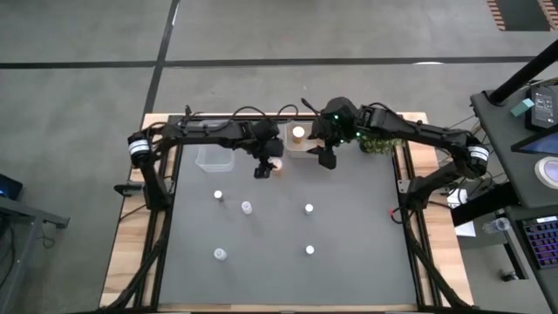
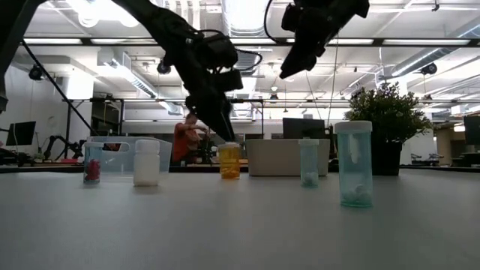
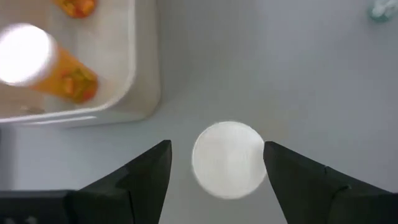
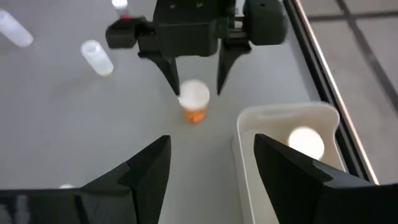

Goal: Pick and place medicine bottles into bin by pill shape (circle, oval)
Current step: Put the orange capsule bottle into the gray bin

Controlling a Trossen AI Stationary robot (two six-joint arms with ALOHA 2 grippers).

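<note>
An orange medicine bottle with a white cap (image 3: pixel 228 160) stands upright on the grey table (image 1: pixel 349 218), just left of the white bin (image 1: pixel 301 150). My left gripper (image 3: pixel 216 152) is open above it, one finger on each side of the cap; the right wrist view shows the same bottle (image 4: pixel 194 102) under those fingers. My right gripper (image 4: pixel 211 146) hangs open and empty over the table beside the white bin (image 4: pixel 249 124). That bin holds another orange bottle (image 3: pixel 53 65). Several small bottles (image 1: pixel 247 207) stand scattered on the table.
A clear bin (image 1: pixel 214 159) sits left of my left gripper, at the far side of the table. A potted plant (image 1: pixel 377 144) stands at the far right behind my right arm. Loose bottles (image 1: pixel 309 208) dot the table's middle and near part, with bare room between them.
</note>
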